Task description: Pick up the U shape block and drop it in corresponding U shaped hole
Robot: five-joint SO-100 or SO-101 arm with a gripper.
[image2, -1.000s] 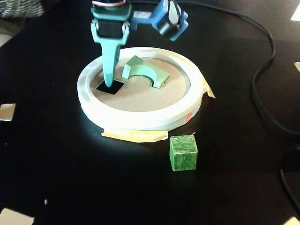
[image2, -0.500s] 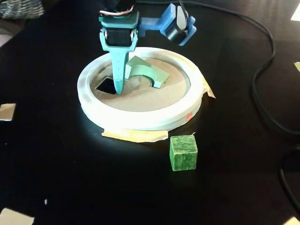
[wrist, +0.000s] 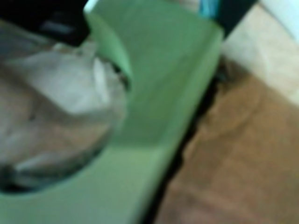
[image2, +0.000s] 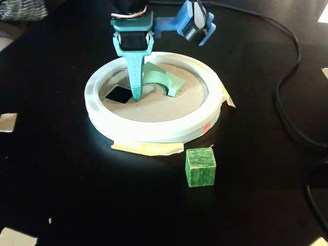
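Note:
The light green U shape block [image2: 163,78] sits tilted inside the white ring [image2: 154,130], over the brown cardboard insert [image2: 169,105]. My teal gripper [image2: 141,94] comes down from above and is shut on the block's left end, its tip close to the cardboard. In the wrist view the block [wrist: 173,79] fills the frame, blurred, with its curved notch at the left and cardboard [wrist: 243,154] at the right. A square hole [image2: 119,94] shows left of the gripper. I cannot see a U-shaped hole; the block and gripper cover that area.
A dark green cube [image2: 200,167] stands on the black table in front of the ring. Tape strips [image2: 147,148] hold the ring down. A black cable [image2: 287,102] runs along the right. Paper scraps [image2: 7,122] lie at the left edge.

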